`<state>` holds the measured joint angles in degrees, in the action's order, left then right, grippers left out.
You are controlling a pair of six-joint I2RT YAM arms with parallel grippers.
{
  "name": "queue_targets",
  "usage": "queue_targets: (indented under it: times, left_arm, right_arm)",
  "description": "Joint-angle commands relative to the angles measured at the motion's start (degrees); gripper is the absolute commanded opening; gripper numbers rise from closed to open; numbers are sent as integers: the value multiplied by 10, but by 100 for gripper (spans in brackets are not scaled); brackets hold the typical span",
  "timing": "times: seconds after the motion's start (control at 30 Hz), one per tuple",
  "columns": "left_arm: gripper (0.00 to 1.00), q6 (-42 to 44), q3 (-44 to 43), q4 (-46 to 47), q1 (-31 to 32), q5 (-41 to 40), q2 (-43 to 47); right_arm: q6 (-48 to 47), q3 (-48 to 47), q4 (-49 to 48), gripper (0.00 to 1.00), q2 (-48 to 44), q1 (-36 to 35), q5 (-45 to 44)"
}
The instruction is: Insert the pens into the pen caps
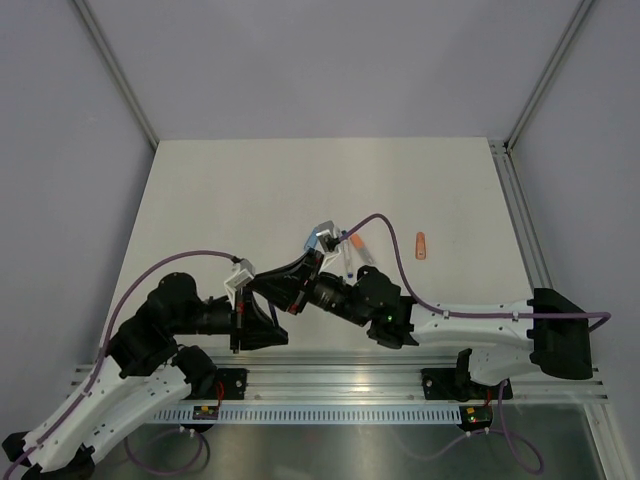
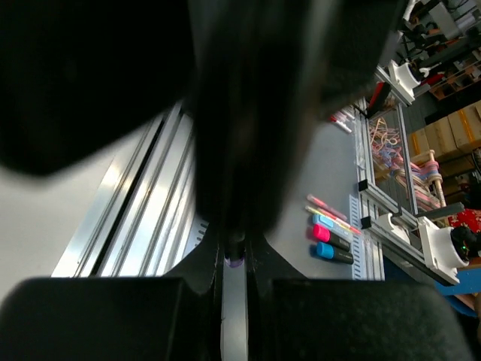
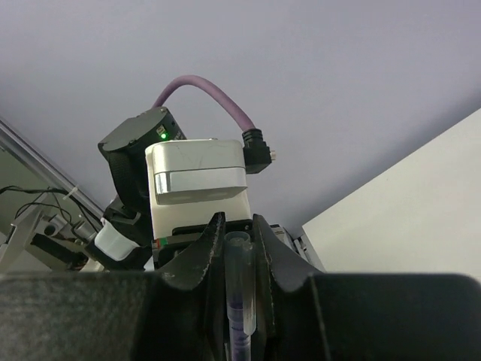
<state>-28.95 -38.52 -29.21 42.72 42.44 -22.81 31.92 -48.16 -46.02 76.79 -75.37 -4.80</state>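
Handover step, in the air above the table (image 1: 250,190). Right gripper (image 3: 239,226) pinches a clear pen (image 3: 239,297); left gripper (image 2: 235,252) is closed on the same pen. Next: open the left gripper, leave the pen to the right.

A white table (image 1: 250,200) stands between pale grey walls (image 1: 320,60), with metal frame posts (image 1: 115,70) rising from its far corners and a slotted aluminium rail (image 1: 340,385) along the near edge. The left wrist view shows a neighbouring bench (image 2: 319,169) carrying coloured markers (image 2: 331,244) and a clear box of rubber bands (image 2: 387,139) — cardboard boxes (image 2: 451,128) stand beyond
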Motion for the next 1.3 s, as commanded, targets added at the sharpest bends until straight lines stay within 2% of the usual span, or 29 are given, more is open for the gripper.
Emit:
queue_targets:
  times: [0.0, 0.2, 0.43, 0.57, 0.6, 0.67, 0.7, 0.73, 0.8, 0.97, 1.03, 1.27]
  left_arm:
    - [0, 19, -81, 215, -11, -100, 0]
    - [0, 35, -87, 185, -11, -136, 11]
    - [2, 31, -67, 168, -11, -191, 14]
    - [24, 25, -48, 159, -11, -213, 22]
    - [37, 25, -45, 153, -11, -218, 25]
    - [52, 26, -42, 130, -11, -233, 36]
    - [59, 27, -41, 118, -11, -238, 38]
    - [70, 28, -40, 92, -11, -248, 43]
    - [81, 34, -41, 59, -11, -256, 58]
    - [92, 49, -49, -56, -11, -277, 97]
    - [95, 55, -48, -86, -11, -305, 121]
    - [99, 47, -28, -77, -11, -379, 140]
  right_arm:
    - [23, 56, 175, 0, 46, -54, 55]
    - [35, 90, 182, 0, 6, -54, 13]
    - [76, 82, 195, 0, 19, -54, -38]
    - [79, 35, 230, 0, 27, -46, -64]
    - [80, 29, 238, 0, 25, -33, -67]
    - [83, 12, 260, 0, 21, -11, -64]
    - [86, 5, 269, 0, 20, 5, -58]
    - [87, 2, 284, 0, 21, 41, -43]
    - [87, -9, 297, 0, 21, 95, -15]
    - [46, -61, 340, 0, 64, 154, 1]
    - [31, -79, 346, 0, 119, 172, 10]
    - [-26, -183, 400, 0, 258, 191, -17]
